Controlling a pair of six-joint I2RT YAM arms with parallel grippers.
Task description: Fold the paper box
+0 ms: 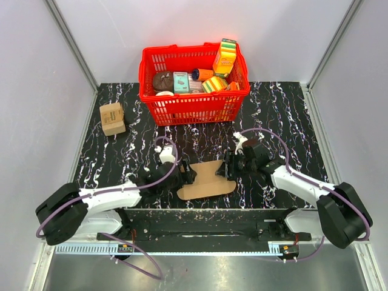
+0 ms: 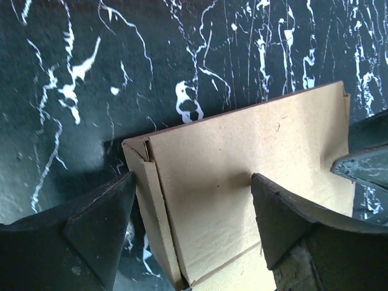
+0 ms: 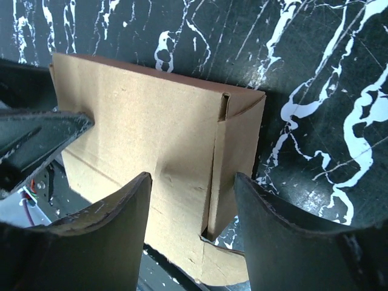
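Observation:
The paper box (image 1: 206, 180) is a plain brown cardboard sheet, partly raised, at the near middle of the black marbled table. My left gripper (image 1: 185, 176) is at its left end and my right gripper (image 1: 230, 166) at its right end. In the left wrist view the left gripper (image 2: 191, 209) is part shut on the paper box (image 2: 242, 157) where a narrow side flap is folded up. In the right wrist view the right gripper (image 3: 191, 212) is part shut too. Its fingers (image 3: 109, 233) straddle the upright notched flap of the paper box (image 3: 139, 121).
A red basket (image 1: 151, 97) full of colourful packages stands at the back centre. A small tan printed box (image 1: 113, 117) sits at the back left. Grey walls close in both sides. A metal rail (image 1: 200, 233) runs along the near edge behind the arm bases.

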